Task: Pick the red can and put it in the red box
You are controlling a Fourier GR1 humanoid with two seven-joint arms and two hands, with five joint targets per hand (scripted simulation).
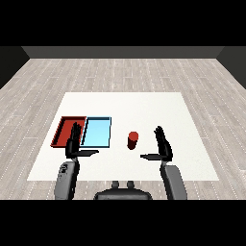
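Both hands are open, fingers straight: right hand (163, 144) just right of the upright red can (132, 140), left hand (74, 143) overlapping the red tray (63, 127) beside the blue tray (96, 133). White table (144, 108) bare beyond, grey plank floor (120, 72) around.

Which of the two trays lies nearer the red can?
The light blue tray: it lies between the red tray and the red can, which stands upright to its right on the table, apart from both.

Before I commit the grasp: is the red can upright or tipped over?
Upright. The red can stands on its base on the white table, round top facing up, between the light blue tray and the right hand.
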